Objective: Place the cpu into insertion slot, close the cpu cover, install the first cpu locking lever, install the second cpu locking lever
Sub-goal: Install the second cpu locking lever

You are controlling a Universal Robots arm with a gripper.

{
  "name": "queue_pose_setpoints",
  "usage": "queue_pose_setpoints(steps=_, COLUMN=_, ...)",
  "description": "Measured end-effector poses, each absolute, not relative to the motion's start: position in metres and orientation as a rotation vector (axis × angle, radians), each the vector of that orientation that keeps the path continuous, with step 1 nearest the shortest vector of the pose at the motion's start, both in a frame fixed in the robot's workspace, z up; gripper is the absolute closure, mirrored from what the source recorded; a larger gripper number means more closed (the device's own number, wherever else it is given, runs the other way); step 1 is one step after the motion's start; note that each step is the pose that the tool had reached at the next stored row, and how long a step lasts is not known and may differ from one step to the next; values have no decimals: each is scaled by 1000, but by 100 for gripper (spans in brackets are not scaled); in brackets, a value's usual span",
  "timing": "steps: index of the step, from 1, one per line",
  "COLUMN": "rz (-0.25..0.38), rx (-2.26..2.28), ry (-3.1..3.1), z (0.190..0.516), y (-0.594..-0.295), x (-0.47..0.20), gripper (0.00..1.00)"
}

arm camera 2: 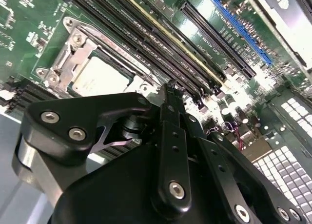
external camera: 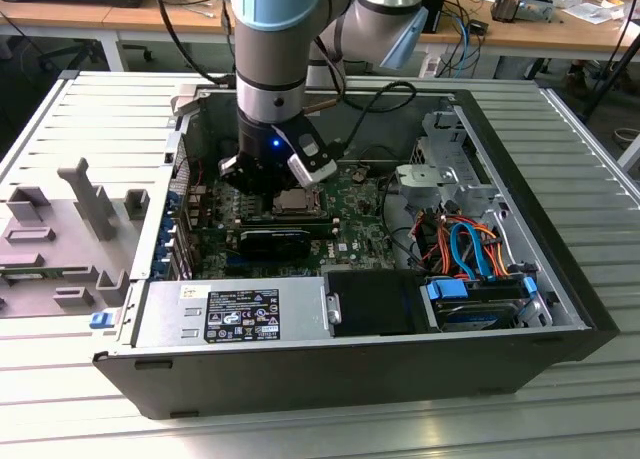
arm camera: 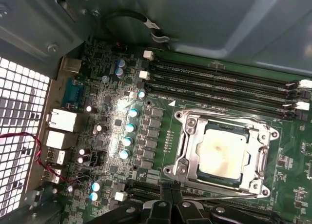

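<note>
Jaws clenched together, grasping nothing, hanging above the motherboard (arm camera: 122, 112). The cpu (arm camera: 222, 153) sits in the insertion slot (arm camera: 183, 155) just beside the jaws, cpu cover (arm camera: 261, 158) lowered around it.

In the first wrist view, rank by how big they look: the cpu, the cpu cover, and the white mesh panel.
1. cpu cover.
2. White mesh panel, though it may sit nearer the camera.
3. cpu.
</note>
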State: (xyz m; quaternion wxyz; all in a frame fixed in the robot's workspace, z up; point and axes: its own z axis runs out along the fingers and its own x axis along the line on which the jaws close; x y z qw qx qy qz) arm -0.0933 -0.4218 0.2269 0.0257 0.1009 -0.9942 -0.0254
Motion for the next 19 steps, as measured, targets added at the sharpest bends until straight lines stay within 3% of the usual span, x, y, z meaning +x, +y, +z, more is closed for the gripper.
queue_pose_setpoints(steps=19, rz=-119, rx=325, ry=-3073, z=206, y=-422, x=-97, gripper=89)
